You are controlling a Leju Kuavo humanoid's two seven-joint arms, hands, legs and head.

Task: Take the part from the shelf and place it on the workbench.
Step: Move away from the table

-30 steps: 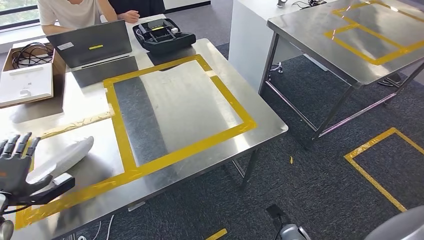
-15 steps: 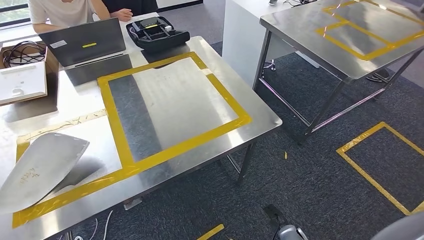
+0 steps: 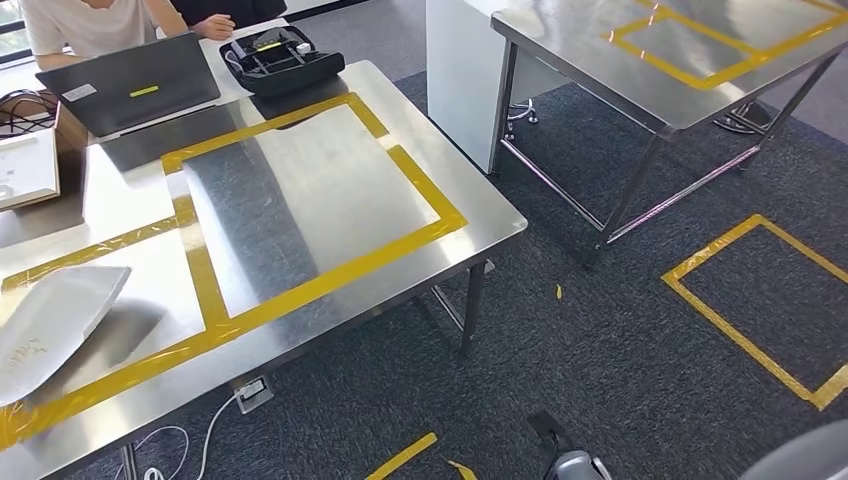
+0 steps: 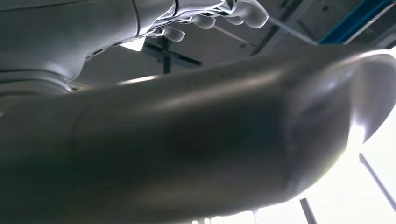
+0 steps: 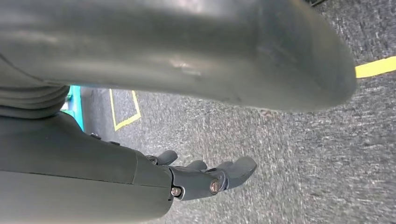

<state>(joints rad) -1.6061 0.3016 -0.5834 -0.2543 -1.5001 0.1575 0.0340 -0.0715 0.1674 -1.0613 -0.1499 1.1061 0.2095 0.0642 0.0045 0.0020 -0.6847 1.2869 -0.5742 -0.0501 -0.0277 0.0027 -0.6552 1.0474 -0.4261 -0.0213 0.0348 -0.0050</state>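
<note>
Head view shows the part (image 3: 50,325), a pale, smooth curved shell, at 9 o'clock over the bench (image 3: 300,190). Wrist views add the hands: left hand (image 4: 210,14) and right hand (image 5: 205,177), fingers' hold cannot be told.

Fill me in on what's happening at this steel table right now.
The silvery part lies at the near left corner of the steel workbench, partly over the yellow tape. At the far end a person sits behind a grey laptop, next to an open black case. The left hand and the right hand each show beside a large grey curved surface; whether either holds anything is unclear.
</note>
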